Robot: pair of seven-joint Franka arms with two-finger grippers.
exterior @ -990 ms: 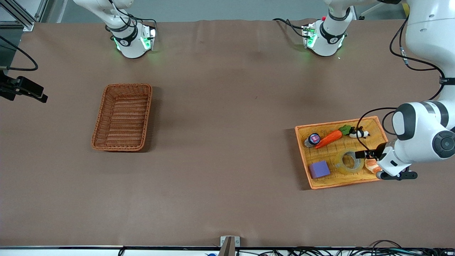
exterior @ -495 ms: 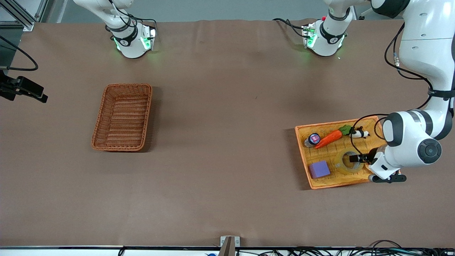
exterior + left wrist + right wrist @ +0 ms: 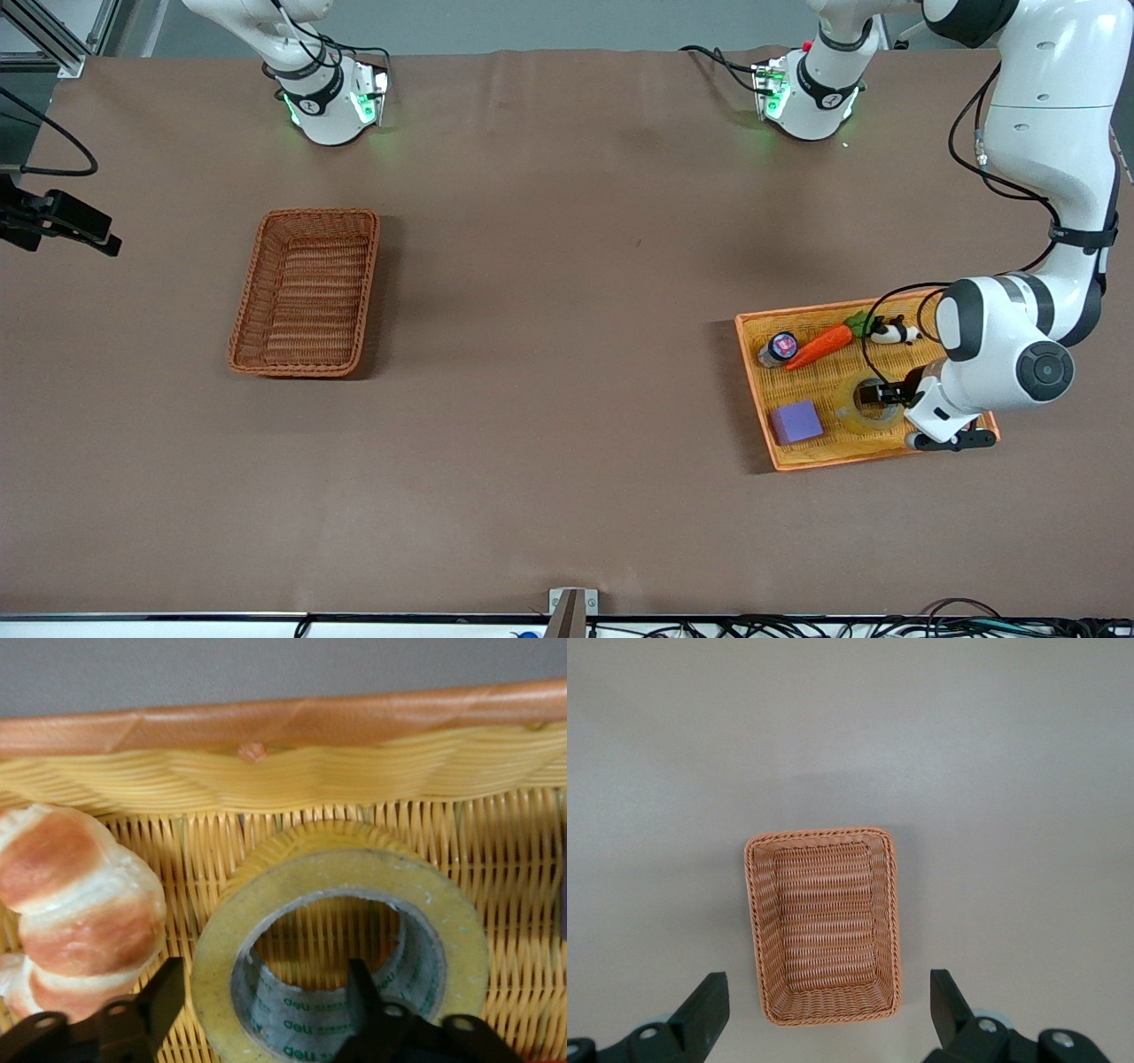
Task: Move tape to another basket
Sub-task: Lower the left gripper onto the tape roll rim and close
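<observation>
The left gripper [image 3: 879,395] is reaching into the shallow orange tray [image 3: 753,390] at the left arm's end of the table, its fingers [image 3: 164,997] apart and straddling the wall of the tape [image 3: 341,935], one inside the core, one outside. The tape is lying flat in the tray, just beside a croissant [image 3: 75,912]. The right gripper [image 3: 828,1010], fingers spread, is waiting high over the basket [image 3: 306,292].

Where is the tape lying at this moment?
The tape lies flat in the orange-yellow tray at the left arm's end of the table, between the purple block and the croissant, with the left gripper straddling its wall.
</observation>
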